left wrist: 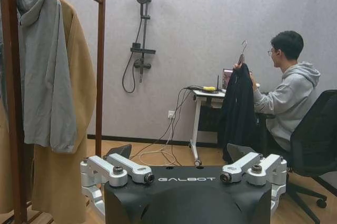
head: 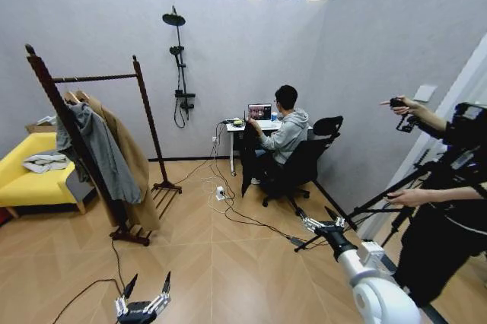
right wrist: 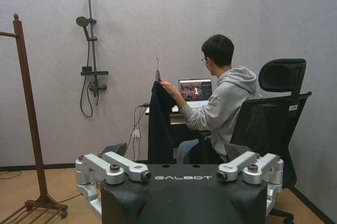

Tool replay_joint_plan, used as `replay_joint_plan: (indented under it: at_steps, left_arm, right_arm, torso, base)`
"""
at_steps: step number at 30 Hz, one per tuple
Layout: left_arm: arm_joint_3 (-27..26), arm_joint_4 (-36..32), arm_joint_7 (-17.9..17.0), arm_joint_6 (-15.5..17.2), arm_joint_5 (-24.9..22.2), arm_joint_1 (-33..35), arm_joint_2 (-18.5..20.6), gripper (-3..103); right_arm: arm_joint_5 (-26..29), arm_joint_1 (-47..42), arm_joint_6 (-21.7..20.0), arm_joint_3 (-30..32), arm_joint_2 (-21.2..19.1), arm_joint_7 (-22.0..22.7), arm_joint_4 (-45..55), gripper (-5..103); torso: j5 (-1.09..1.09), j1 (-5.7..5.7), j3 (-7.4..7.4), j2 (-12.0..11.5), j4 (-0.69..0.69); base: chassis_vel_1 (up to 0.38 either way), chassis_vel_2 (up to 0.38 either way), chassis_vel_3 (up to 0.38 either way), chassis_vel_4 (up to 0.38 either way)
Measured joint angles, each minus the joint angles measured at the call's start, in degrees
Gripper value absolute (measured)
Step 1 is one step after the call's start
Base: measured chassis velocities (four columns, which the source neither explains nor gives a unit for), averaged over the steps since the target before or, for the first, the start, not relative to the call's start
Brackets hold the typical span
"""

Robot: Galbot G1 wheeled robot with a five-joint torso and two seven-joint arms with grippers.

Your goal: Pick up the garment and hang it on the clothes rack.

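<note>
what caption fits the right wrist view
Seated person holds up the black coat by its hanger, beside the desk.

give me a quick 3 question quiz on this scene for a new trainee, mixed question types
1. True or false: the garment already hangs on the clothes rack.
2. Who holds the garment up by its hanger? A) left gripper B) right gripper C) a seated person's hand
3. Which two garments hang on the rack now?

Key: 1. False; it is over by the desk. 2. C; both grippers are open and apart from it. 3. A grey hooded top and a long tan coat.
</note>
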Motion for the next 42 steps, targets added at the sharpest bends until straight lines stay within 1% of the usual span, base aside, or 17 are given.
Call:
replay_joint_plan:
  at_steps: [42]
  left_arm:
    - [0.0,0.0,0.0,0.0,0.0,0.0,0.0,100]
  right_arm:
    - [0.0,-2.0,0.4,0.2,0.8,-0.4,2.3,100]
  torso:
    - [0.0,0.0,0.0,0.0,0.0]
  base:
    - [-0.006,0.006,0.005,-0.004]
